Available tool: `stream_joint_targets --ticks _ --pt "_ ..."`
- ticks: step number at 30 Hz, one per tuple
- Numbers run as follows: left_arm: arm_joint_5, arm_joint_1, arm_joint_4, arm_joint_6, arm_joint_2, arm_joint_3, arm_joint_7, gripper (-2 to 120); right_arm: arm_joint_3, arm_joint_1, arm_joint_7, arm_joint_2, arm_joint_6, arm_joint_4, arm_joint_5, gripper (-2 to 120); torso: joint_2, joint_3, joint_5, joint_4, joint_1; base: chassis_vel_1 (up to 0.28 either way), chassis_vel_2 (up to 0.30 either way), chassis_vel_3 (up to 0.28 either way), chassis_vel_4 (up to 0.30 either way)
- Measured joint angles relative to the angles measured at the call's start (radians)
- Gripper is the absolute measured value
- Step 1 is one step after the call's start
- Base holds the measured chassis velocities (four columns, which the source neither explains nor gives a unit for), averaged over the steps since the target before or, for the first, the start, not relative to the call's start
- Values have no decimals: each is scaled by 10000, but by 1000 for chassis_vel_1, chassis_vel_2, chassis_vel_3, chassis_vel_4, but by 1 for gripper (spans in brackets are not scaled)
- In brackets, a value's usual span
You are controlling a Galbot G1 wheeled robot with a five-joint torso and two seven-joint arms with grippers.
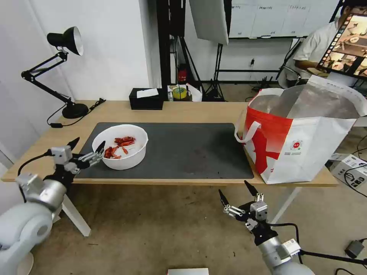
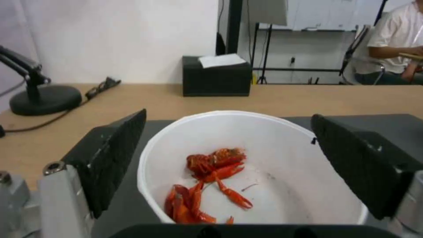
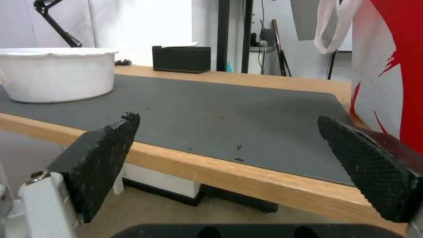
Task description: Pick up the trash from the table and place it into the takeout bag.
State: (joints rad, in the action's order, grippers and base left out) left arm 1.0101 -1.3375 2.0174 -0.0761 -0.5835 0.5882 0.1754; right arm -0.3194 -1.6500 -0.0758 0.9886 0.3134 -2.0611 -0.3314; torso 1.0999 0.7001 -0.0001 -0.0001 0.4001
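Table: we see a long light-wood tabletop [image 1: 179, 112] on white legs, with a large dark grey rectangular mat [image 1: 191, 151] covering its middle
Bowl: a round white plastic bowl [image 1: 126, 158] stands upright on the left part of the mat, its open mouth facing up
Bowl contents: red crayfish shells [image 1: 119, 147] lie in a loose heap on the bowl's floor, towards the side nearest our left arm; in the left wrist view their thin legs and claws point several ways
Left gripper: our left gripper [image 1: 87, 146] is at the table's left front corner with its fingers spread wide, holding nothing
Bowl and left gripper: one black fingertip is at the bowl's near rim; in the left wrist view the bowl [image 2: 282, 145] sits between the two pads [image 2: 117, 155], and we cannot tell whether either one touches it
Takeout bag: a big boxy white tote with a red side panel [image 1: 302, 141] stands upright at the table's right end, mouth open to show silver foil lining, white loop handle hanging on the mat side
Right gripper: our right gripper [image 1: 236, 193] is out before the table's front edge, a little above table height, in front of the bag, fingers wide apart and empty
Back edge: a black tissue box [image 1: 146, 99] and a black desk lamp [image 1: 65, 72] stand well behind the bowl
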Motion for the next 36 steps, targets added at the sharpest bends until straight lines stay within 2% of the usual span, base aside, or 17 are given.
stream_joint_targets --ticks 2,3,5,6,7,9,11,12,14,15,18,24,27,32,36 --pt "572 647 -234 -557 248 -309 84 100 0 0 -1 0 0 0 -2 100 0 0 -1 0 0 0 0 0 0" --pt "572 647 -234 -557 248 -309 84 100 0 0 -1 0 0 0 -2 100 0 0 -1 0 0 0 0 0 0" --pt "1245 1379 -525 -1451 556 -577 86 100 0 0 -1 0 0 0 -2 100 0 0 1 0 0 0 0 0 0" --pt "1433 1612 -642 -1764 651 -669 61 100 1 0 0 -1 0 0 -3 100 0 0 1 1 0 0 0 0 0" --pt "1433 1612 -642 -1764 651 -669 61 100 1 0 0 -1 0 0 -3 100 0 0 1 1 0 0 0 0 0" --pt "1818 2262 -993 -2652 876 -968 -68 100 0 0 0 -1 0 0 -3 100 0 0 1 2 0 0 0 0 0" --pt "1890 2390 -1074 -2815 907 -1049 -85 100 0 1 0 0 0 0 -3 100 0 0 2 1 0 0 0 0 0" --pt "2146 2840 -1340 -3268 993 -1369 -106 100 0 1 -1 0 -1 -1 -3 100 0 0 -1 2 0 0 0 0 0" --pt "2417 3463 -1719 -3716 1056 -1828 -39 100 0 1 -1 -1 0 -1 -3 100 0 0 0 2 0 0 0 0 0" --pt "2417 3463 -1719 -3716 1056 -1828 -39 100 0 1 -1 -1 0 -1 -3 100 0 0 0 2 0 0 0 0 0" --pt "2706 4572 -2405 -4512 1072 -2656 140 100 0 1 -1 0 -1 -2 -4 100 -1 0 1 1 0 0 0 0 0" --pt "2882 5721 -3110 -4956 1022 -3628 347 100 0 1 0 -1 -1 -1 -4 100 -1 -1 1 2 0 0 0 0 0" --pt "3063 6347 -3555 -5264 765 -4097 659 100 0 2 -1 0 -1 -1 -4 100 -1 -1 0 0 0 0 0 0 0" --pt "3285 6628 -3775 -5572 579 -4370 992 100 0 2 -1 0 -1 -2 -4 100 0 -1 0 1 0 0 0 0 0" --pt "3945 6976 -3978 -5991 373 -4594 1573 100 0 2 -2 0 -1 -2 -4 100 0 -1 1 1 0 0 0 0 0"
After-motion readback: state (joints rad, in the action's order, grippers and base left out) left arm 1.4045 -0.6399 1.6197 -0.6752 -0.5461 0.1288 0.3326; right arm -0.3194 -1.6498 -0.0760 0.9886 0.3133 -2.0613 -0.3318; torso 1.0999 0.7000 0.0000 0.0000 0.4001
